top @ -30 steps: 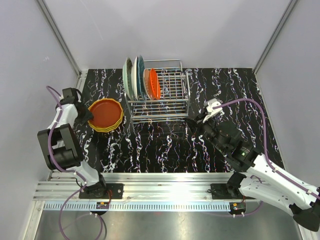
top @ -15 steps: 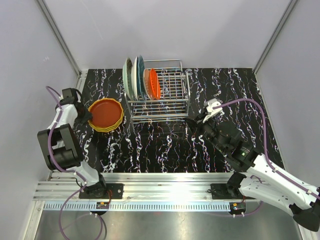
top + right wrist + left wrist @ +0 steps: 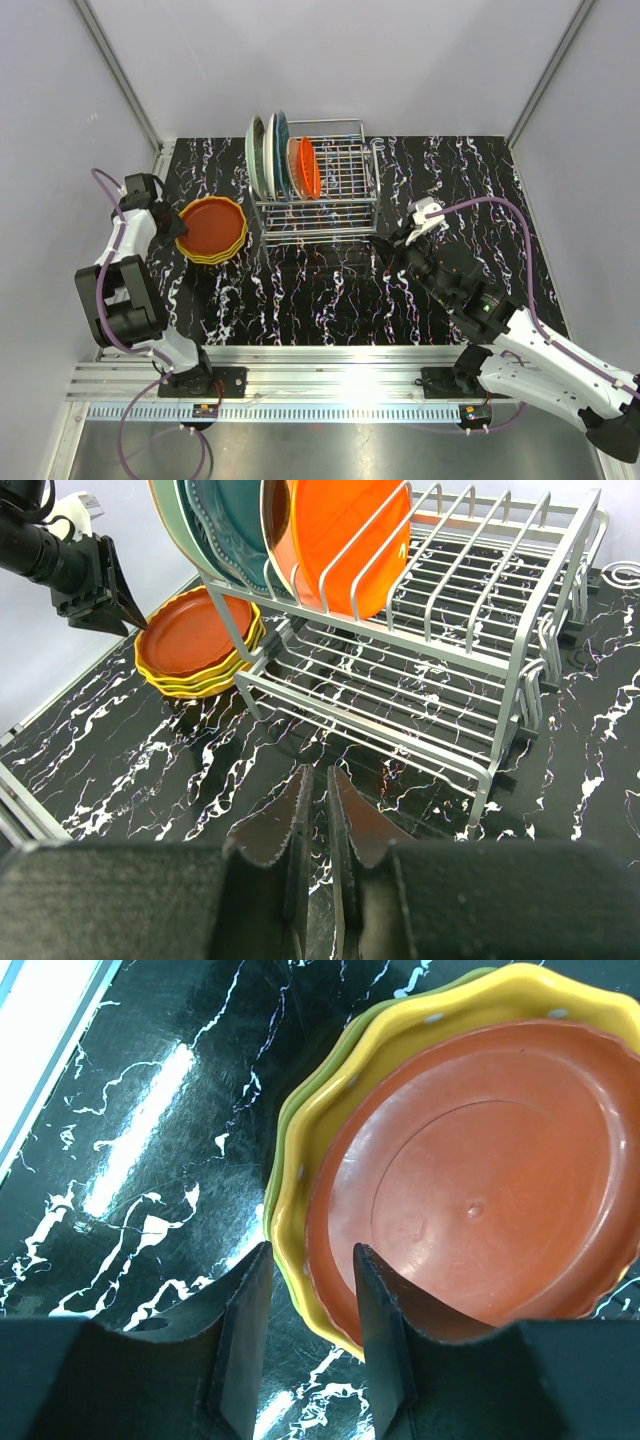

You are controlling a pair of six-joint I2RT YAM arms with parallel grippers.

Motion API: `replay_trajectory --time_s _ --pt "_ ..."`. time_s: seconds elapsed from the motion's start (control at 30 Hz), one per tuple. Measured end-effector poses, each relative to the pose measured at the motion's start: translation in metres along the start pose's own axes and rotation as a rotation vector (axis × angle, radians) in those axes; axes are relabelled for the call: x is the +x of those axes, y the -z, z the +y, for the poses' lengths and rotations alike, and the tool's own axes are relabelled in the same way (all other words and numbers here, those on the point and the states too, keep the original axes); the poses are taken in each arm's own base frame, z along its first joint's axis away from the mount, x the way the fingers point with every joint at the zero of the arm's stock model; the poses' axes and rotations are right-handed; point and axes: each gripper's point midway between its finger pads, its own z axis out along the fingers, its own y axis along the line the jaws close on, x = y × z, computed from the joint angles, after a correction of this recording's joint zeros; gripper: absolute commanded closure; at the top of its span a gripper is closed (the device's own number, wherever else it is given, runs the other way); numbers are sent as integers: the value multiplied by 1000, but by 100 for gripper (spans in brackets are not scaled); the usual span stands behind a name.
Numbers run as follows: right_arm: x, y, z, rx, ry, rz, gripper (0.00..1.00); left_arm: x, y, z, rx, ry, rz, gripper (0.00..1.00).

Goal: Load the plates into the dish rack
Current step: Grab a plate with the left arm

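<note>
Left gripper (image 3: 310, 1258): spread, fingers astride the yellow plate (image 3: 300, 1175) rim; red plate (image 3: 470, 1200) on top.
Right gripper (image 3: 314, 780): closed, empty, over the table (image 3: 120, 742).
Rack (image 3: 548, 598): plates (image 3: 340, 540) upright at one end.

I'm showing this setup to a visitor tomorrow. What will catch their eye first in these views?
Likely the bright stack of plates on the black marbled table's left side, a red-orange plate on yellow ones, with the left hand straddling its rim. Next, the chrome dish rack at the back centre, with mint, teal and orange plates standing at its left end.
</note>
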Motion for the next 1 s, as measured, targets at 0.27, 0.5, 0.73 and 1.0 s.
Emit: replay_trajectory --time_s 0.27,0.5,0.73,1.0 --pt "0 0 0 1 0 1 83 0 0 -5 9 -11 -4 64" --pt "0 0 0 1 0 0 83 4 -4 -5 10 -12 13 64" --pt "0 0 -1 5 0 0 83 13 -16 -4 4 -14 59 66" --pt "0 0 -1 5 0 -1 83 17 -22 -6 11 -14 78 69"
